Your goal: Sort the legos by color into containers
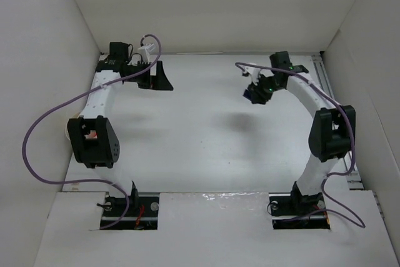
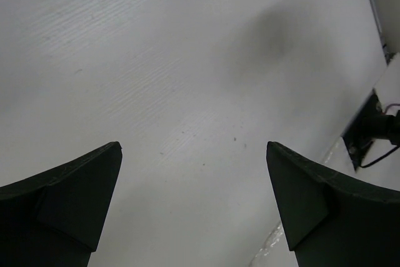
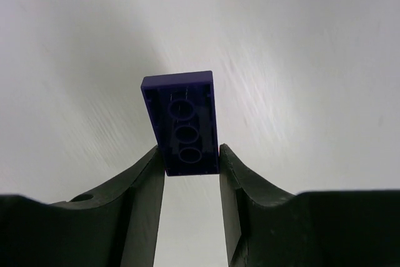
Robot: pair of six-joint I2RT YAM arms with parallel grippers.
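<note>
the right gripper [image 3: 190, 162] is closed partway on a purple-blue lego [image 3: 181, 120], a flat plate pinched at its near end between the two fingers [image 3: 140, 186], its hollow underside with three round tubes facing the wrist camera. it hangs above the white table [image 1: 200, 148] just right of centre, not touching the surface. the left gripper [image 2: 194, 148] is spread fully wide at the far left, holding nothing.
</note>
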